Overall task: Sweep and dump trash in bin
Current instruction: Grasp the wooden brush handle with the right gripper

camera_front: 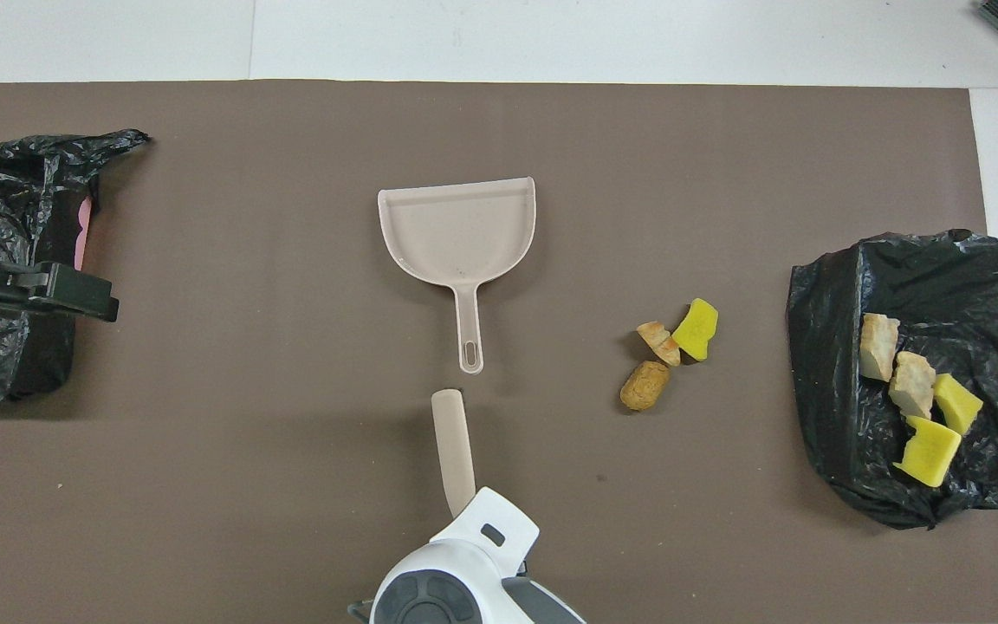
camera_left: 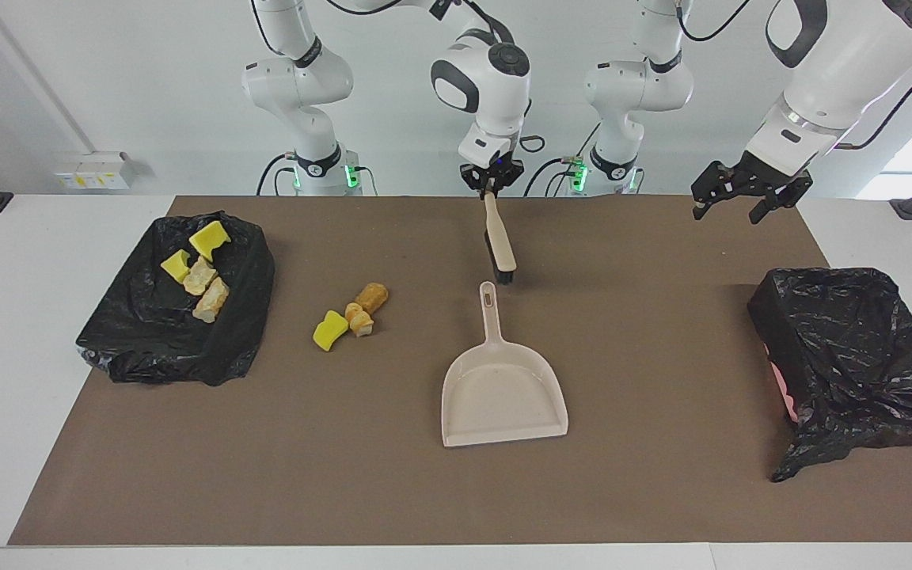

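I'm gripping the brush (camera_left: 500,241) with my right gripper (camera_left: 490,187), lifting it; left gripper (camera_left: 745,198) waiting open. Trash (camera_left: 351,315) unswept, dustpan (camera_left: 501,385) untouched.

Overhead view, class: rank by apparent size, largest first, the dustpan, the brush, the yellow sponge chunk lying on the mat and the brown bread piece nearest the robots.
1. Dustpan.
2. Brush, partly hidden under the right gripper and lifted toward the camera, so its apparent size is unsure.
3. Yellow sponge chunk and brown bread piece: too alike to rank.
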Robot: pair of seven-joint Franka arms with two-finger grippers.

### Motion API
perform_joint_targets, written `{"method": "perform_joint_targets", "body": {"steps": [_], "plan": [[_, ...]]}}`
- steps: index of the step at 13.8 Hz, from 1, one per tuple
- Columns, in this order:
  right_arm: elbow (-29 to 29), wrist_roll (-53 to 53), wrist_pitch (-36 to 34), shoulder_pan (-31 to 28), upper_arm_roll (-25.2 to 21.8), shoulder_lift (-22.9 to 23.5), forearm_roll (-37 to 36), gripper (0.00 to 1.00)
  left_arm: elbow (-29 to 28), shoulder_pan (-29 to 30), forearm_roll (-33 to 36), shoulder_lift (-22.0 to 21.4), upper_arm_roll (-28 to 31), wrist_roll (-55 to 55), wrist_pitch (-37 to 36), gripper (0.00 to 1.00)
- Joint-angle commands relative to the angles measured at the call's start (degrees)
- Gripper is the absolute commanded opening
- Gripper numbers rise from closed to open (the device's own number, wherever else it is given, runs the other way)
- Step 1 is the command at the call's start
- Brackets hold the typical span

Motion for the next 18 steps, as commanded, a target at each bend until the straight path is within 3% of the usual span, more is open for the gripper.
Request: {"method": "perform_joint_targets", "body": {"steps": [1,5,7,9,11,15,18], "plan": [[-1.1,-11.4,-11.2,-1.1,-5.1,-11.1,6.8,0.0,0.2,0.7,1.0,-0.1,-0.5,0.6,-0.5,1.0],[-1.2,-21.5,-17.0,-4.2,-15.4,-16.5,5.7,0.0,0.2,0.7,1.0,-0.1,-0.5,0.6,-0.5,1.0],[-1.6,-24.9,-16.0,-10.6,-15.7,-16.4,1.3,0.0,0.2,0.7,1.0,-0.1,-0.5,0.5,-0.5,1.0],[-2.1,-29.2,-12.4,-16.2,-15.6,-14.8,-0.7,0.0,0.2,0.6,0.9,-0.2,-0.5,0.8,-1.4,1.0],[-2.1,-32.4,-10.2,-21.1,-15.6,-11.5,-7.2,0.0,0.1,0.0,0.8,-1.8,-0.6,0.0,-0.8,1.0],[-4.6,-30.6,-4.1,-23.3,-15.6,-3.5,-17.2,0.0,0.0,-1.2,0.7,-0.9,-1.3,0.8,1.5,1.0],[-7.2,-30.7,-2.6,-24.3,-15.5,-2.0,-19.0,0.0,0.0,-4.6,0.7,1.7,-1.3,0.7,4.0,1.0]]}}
